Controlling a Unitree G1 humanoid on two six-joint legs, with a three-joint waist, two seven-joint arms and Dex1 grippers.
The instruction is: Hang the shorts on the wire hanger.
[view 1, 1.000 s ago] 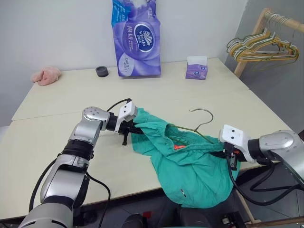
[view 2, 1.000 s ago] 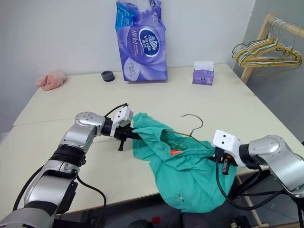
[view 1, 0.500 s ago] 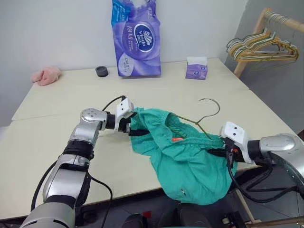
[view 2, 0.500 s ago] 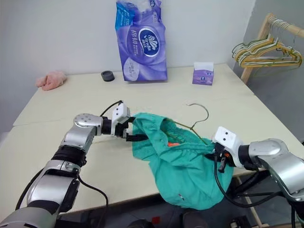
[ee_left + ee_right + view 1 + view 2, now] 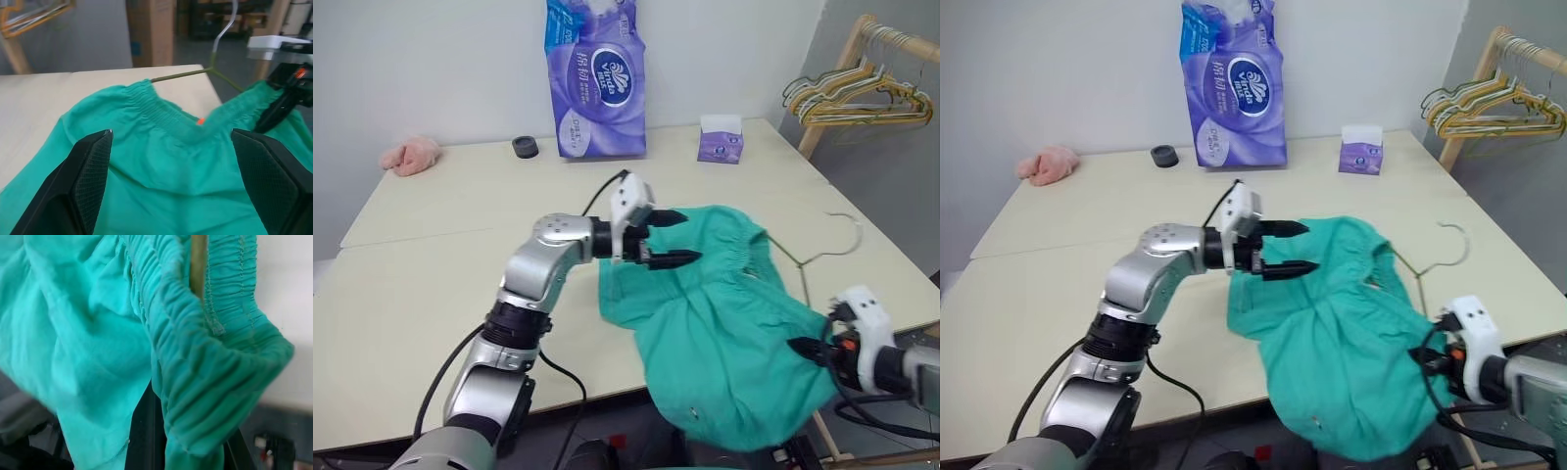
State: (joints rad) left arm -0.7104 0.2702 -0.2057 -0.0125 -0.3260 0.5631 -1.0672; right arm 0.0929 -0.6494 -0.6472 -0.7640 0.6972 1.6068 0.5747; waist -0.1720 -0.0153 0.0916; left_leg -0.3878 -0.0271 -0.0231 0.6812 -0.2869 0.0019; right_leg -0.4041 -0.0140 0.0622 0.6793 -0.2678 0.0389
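The teal-green shorts (image 5: 724,313) lie on the table's near right part and droop over its front edge. The wire hanger (image 5: 808,257) runs inside the gathered waistband, its hook (image 5: 1454,240) sticking out to the right. My left gripper (image 5: 668,237) is open, hovering just above the shorts' left part with nothing between its fingers (image 5: 90,164). My right gripper (image 5: 810,349) is shut on the shorts' waistband (image 5: 205,362) at the right end, off the table's front edge. The hanger's wire (image 5: 198,264) shows inside that fold.
A tall purple tissue pack (image 5: 595,78), a small purple tissue box (image 5: 720,144), a black ring (image 5: 524,147) and a pink cloth (image 5: 409,155) sit along the table's far side. A wooden rack with bunched hangers (image 5: 857,93) stands at the right.
My left gripper let go of the shorts' left edge, opened, and swung right and up over them. My right gripper pulled shorts and hanger right and nearer; the hook shifted right.
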